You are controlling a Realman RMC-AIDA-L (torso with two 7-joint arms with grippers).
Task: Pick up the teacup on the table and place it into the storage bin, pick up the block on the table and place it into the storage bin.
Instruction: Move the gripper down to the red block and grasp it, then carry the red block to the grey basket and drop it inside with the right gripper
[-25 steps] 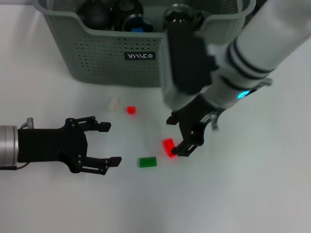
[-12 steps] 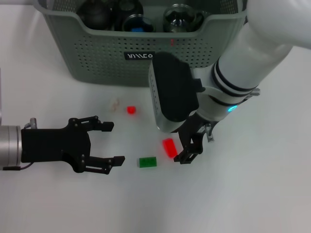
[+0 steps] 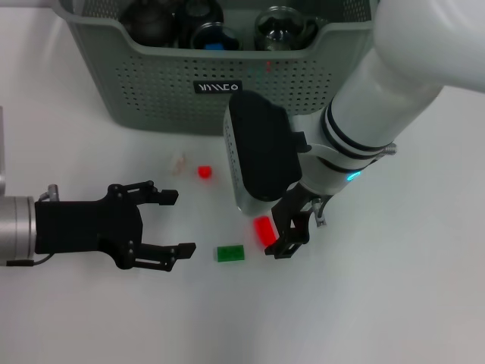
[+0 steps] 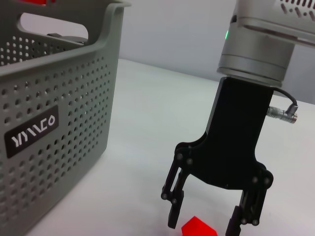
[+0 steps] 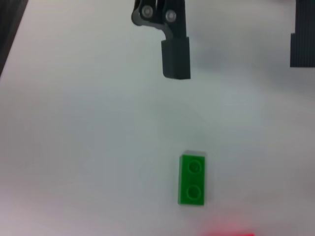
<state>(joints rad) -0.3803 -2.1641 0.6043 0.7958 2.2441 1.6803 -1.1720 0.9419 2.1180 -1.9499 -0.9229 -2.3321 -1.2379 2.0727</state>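
Observation:
The grey-green storage bin [image 3: 174,91] stands at the back of the table, and its wall also shows in the left wrist view [image 4: 49,123]. A red block [image 3: 262,230] lies on the table, and my right gripper [image 3: 277,231] is open with a finger on each side of it; the left wrist view shows the block [image 4: 199,228] low between those fingers [image 4: 173,216]. My left gripper [image 3: 173,222] hovers open to the left, holding nothing. A green block [image 3: 229,252] lies between the two grippers. No teacup shows on the table.
Dark round vessels [image 3: 148,19] and a glass piece [image 3: 282,26] sit inside the bin. A small red block [image 3: 204,172] and a pale bit [image 3: 178,162] lie before the bin. The right wrist view shows the green block [image 5: 192,179] and a left finger [image 5: 175,54].
My right arm has come down, bringing its open fingers around the red block. The left gripper has shifted slightly to the right.

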